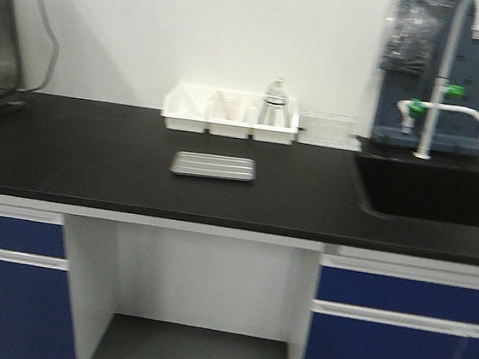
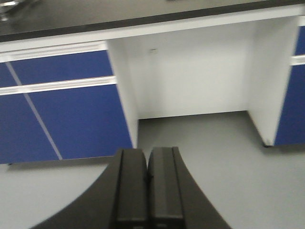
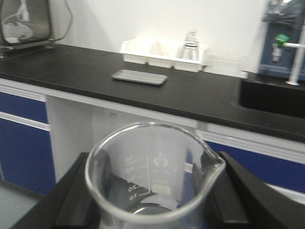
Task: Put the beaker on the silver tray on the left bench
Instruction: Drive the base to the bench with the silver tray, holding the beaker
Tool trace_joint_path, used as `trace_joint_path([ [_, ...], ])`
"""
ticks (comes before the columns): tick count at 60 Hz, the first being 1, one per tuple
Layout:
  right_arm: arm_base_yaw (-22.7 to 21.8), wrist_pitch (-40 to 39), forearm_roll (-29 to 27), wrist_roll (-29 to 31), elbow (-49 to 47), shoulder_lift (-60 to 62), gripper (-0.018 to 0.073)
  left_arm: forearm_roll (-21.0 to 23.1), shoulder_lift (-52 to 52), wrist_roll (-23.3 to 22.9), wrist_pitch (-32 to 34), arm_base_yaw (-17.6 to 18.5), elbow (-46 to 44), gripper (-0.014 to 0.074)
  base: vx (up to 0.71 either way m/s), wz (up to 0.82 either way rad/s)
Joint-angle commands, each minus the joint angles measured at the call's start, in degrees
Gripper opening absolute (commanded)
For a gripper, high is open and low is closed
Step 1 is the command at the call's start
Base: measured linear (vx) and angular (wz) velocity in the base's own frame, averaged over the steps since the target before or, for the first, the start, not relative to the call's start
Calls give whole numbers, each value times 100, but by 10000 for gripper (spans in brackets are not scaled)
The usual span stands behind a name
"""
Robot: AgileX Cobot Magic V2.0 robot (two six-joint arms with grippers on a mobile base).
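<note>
Your right tool (image 3: 155, 210) grips the beaker (image 3: 152, 162) before the front edge of the surface (image 1: 96, 156); the silver tray (image 1: 213, 166) lies at its middle, near the white bins (image 1: 229, 117). Your left tool (image 2: 147, 191) is closed, empty.

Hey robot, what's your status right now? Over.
Left pincer shut, holding nothing. Right pincer shut on the beaker, short of the left bench. Silver tray bare. Nothing seen between beaker and tray.

left gripper (image 2: 147, 160): jaws pressed together | right gripper (image 3: 155, 195): jaws clamping beaker (image 3: 143, 157)
</note>
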State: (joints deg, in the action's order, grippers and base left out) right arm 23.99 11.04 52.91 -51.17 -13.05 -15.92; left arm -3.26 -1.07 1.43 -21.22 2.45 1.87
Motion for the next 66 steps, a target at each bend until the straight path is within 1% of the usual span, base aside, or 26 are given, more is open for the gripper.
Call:
trace_joint_path([
  [1,-39,-266,85,-13,-181,-35,-11,16,-43,-10,432,41,114,1,28,58],
  [22,-39,-266,85,-13,-181,-35,-11,16,-43,-10,432,41,114,1,34,53],
  [35,-39,-266,85,-13,-181,-35,-11,16,-43,-10,432,41,114,1,43,28],
  [48,-39,-266,85,-13,-181,-35,-11,16,-43,-10,432,41,114,1,50,-6],
  [66,-39,-266,85,-13,-181,-35,-11,16,-43,-10,432,41,114,1,49,-33],
])
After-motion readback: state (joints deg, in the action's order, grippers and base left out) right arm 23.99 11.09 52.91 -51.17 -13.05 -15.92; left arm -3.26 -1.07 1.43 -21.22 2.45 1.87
